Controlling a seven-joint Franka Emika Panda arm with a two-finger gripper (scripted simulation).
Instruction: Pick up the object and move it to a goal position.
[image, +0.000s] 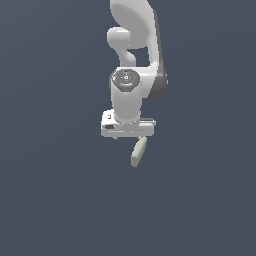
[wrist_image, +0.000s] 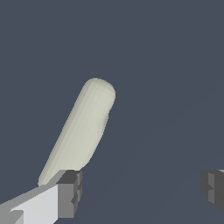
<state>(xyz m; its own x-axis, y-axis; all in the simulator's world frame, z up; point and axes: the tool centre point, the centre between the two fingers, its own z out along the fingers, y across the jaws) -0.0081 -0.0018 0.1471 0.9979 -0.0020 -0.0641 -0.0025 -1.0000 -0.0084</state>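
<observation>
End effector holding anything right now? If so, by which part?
Nothing held. The end effector is open, its fingers wide apart; the beige object lies beside one finger, not between them.

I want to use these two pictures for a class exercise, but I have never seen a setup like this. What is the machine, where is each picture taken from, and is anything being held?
Both are simulator renders. The exterior view shows a white robot arm from outside, reaching over a plain dark surface. The wrist view looks out from the arm's wrist past its two fingers. The gripper is open and holds nothing. A pale beige object with rounded ends lies on the surface, near one of the fingers.
</observation>
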